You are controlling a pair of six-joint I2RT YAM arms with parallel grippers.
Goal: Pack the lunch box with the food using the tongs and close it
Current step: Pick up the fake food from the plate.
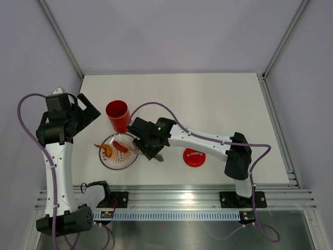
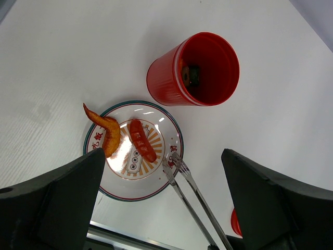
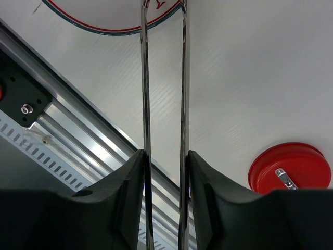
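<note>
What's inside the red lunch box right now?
The left wrist view shows one small dark roll in the lunch box, against its inner wall. Its wall hides part of the floor, so anything there cannot be seen.

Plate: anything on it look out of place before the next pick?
Yes: the orange chicken wing lies across the left rim of the plate, its tip poking out over the table. The sausage sits centred.
</note>
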